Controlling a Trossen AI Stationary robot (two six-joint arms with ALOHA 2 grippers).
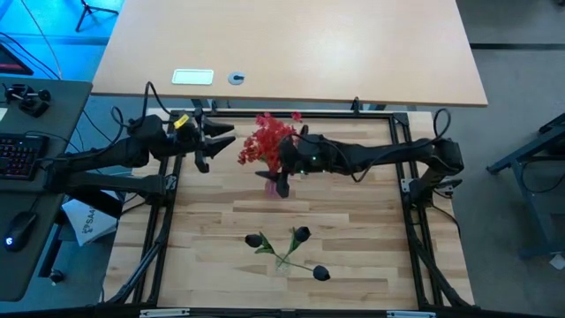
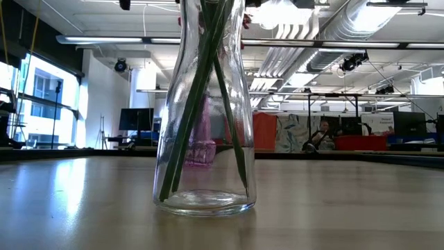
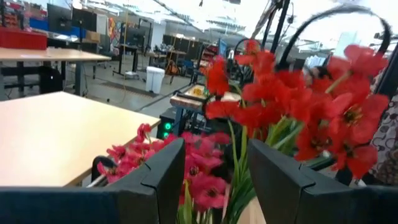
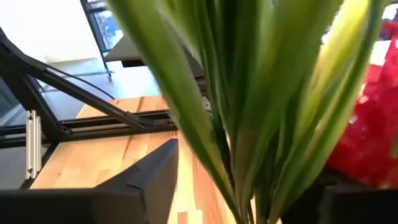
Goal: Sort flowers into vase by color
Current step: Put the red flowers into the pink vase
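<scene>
Bright-red flowers (image 1: 265,141) stand bunched in a small pink vase (image 1: 269,175) at the table's far middle. Three dark blooms (image 1: 302,234) fan out from a clear glass vase (image 2: 205,139) nearer the front, their green stalks leaning inside it. My right gripper (image 1: 282,181) is raised beside the red bunch. In its wrist view it (image 4: 242,186) is open, with the green stalks (image 4: 249,93) between its fingers and bare wood showing beside them. My left gripper (image 1: 228,139) hangs open left of the red flowers (image 3: 298,112), pointing at them and short of them.
A black metal frame (image 1: 406,185) borders the wooden table top. Beyond the far edge stands a pale desk (image 1: 291,53) with a white label and a small round object. A keyboard and a mouse lie off to the left. A person (image 2: 322,135) sits far back in the room.
</scene>
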